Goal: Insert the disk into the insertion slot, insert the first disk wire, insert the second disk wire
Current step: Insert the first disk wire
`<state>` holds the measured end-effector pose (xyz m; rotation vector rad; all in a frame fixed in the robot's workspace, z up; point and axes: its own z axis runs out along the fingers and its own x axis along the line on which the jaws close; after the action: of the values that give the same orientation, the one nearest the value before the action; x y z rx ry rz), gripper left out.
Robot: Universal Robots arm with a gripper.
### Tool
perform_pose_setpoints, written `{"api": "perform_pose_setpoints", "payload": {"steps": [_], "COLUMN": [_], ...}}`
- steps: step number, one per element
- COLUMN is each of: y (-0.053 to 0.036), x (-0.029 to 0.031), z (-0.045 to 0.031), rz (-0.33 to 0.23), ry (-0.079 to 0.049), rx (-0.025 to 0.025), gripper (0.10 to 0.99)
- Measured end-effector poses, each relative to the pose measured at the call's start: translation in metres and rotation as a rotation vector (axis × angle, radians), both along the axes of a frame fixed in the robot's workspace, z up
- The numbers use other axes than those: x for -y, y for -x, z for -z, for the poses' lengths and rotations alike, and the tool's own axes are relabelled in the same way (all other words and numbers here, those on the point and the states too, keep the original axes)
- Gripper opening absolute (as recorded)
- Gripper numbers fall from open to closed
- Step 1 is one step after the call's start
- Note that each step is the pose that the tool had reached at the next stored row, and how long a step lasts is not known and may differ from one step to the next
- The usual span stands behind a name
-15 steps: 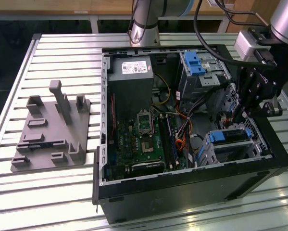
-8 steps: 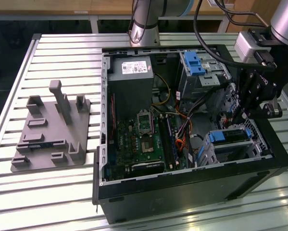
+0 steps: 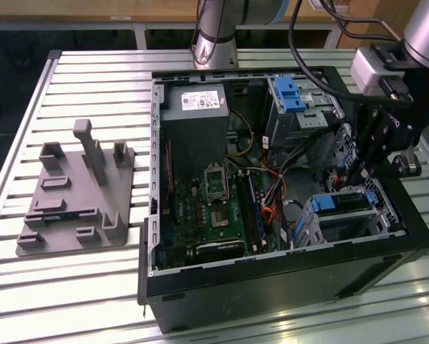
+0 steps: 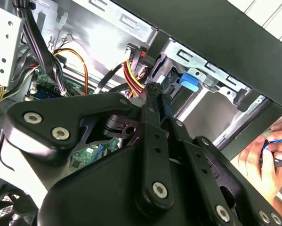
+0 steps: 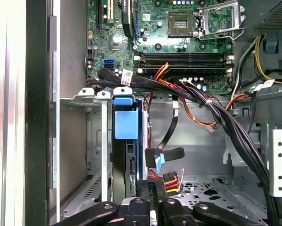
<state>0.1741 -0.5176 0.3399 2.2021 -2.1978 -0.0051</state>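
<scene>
Hovering by the seated disk [image 5: 123, 125], pincer [image 5: 152, 189] closed tight (contents unclear); red-yellow wires [image 5: 171, 180] could snag it.

Exterior view: high, angled down over open computer case [image 3: 286, 283] on desk [image 3: 92, 287]. Both wrist views: close inside case, sharing drive cage [image 4: 216, 77] [image 5: 96, 155].

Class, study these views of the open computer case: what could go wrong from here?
1. The black cable bundle crosses just beside the disk in its insertion slot; the gripper, working close by, might snag it.
2. A person's hand is near the case edge, possibly in the gripper's path.
</scene>
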Motion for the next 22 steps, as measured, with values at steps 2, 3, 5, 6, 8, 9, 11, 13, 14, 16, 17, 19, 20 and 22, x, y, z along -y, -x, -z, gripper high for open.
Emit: {"api": "perform_pose_setpoints", "payload": {"steps": [2,3,5,6,8,9,11,13,14,16,17,19,20,22], "y": [0.0000,-0.0001,-0.0002,-0.0003,-0.0005,-0.0007,-0.0009,-0.0009,-0.0009,-0.0010,-0.0009,-0.0009,-0.0009,-0.0009], "x": [0.0019,0.0029,0.0044,0.0051,0.0062,0.0068,0.0079,0.0085,0.0087,0.0095,0.0099,0.0102,0.0104,0.0107], "z": [0.0000,0.0000,0.0000,0.0000,0.0000,0.0000,0.0000,0.0000,0.0000,0.0001,0.0001,0.0001,0.0001,0.0002], "rz": [0.000,0.000,0.000,0.000,0.000,0.000,0.000,0.000,0.000,0.000,0.000,0.000,0.000,0.001], "ry": [0.000,0.000,0.000,0.000,0.000,0.000,0.000,0.000,0.000,0.000,0.000,0.000,0.000,0.000], "rx": [0.0000,0.0000,0.0000,0.0000,0.0000,0.0000,0.0000,0.0000,0.0000,0.0000,0.0000,0.0000,0.0000,0.0000], "gripper": [0.165,0.165,0.165,0.165,0.165,0.165,0.165,0.165,0.165,0.165,0.165,0.165,0.165,0.165]}}
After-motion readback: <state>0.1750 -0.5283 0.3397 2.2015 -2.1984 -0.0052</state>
